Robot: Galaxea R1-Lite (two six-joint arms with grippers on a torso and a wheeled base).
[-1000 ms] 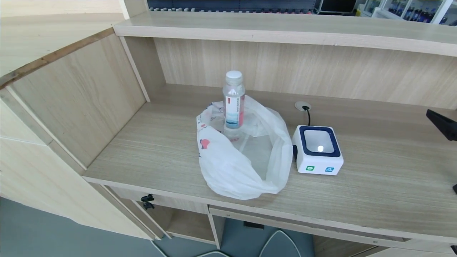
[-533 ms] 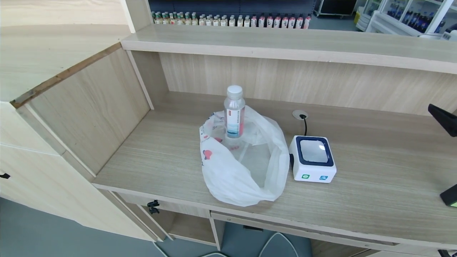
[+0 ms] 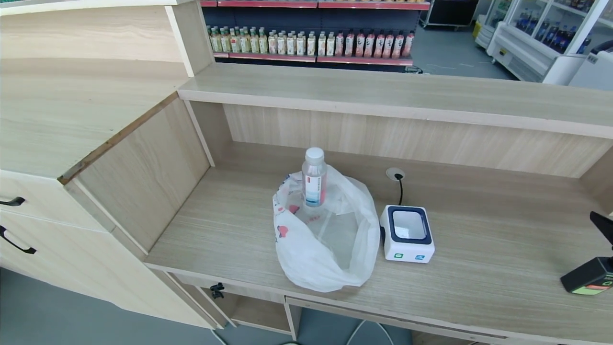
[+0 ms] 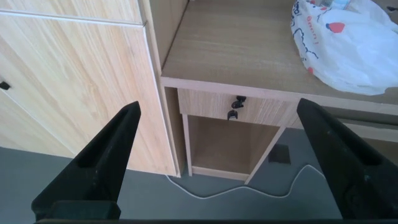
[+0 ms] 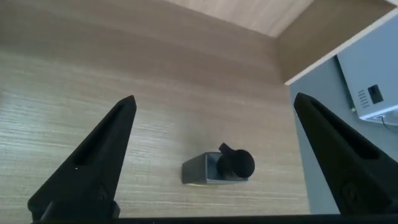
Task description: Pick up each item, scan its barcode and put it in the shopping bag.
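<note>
A clear bottle point(image 3: 314, 178) with a white cap and a red-and-blue label stands upright at the far end of the white shopping bag point(image 3: 325, 239), its base among the bag's folds. The bag lies open on the wooden desk point(image 3: 230, 225). Right of it sits the white barcode scanner point(image 3: 407, 233) with its dark-framed window facing up. My left gripper point(image 4: 219, 106) hangs open in front of the desk's front left corner, with the bag point(image 4: 348, 43) off to one side. My right gripper point(image 5: 214, 102) is open above the desk's right end; one of its fingers point(image 3: 602, 225) shows at the head view's right edge.
A black pump bottle point(image 3: 591, 277) with a coloured label stands on the desk at the far right, and the bottle point(image 5: 219, 168) sits below my right gripper. A raised counter point(image 3: 383, 96) runs behind the desk, a side panel point(image 3: 143, 163) walls its left. The scanner's cable point(image 3: 400, 189) runs into a desk hole.
The head camera has tilted up, so the whole picture slid down and shop shelves came into view. The scanner's light spot has gone out. Bottle, bag and scanner stay put.
</note>
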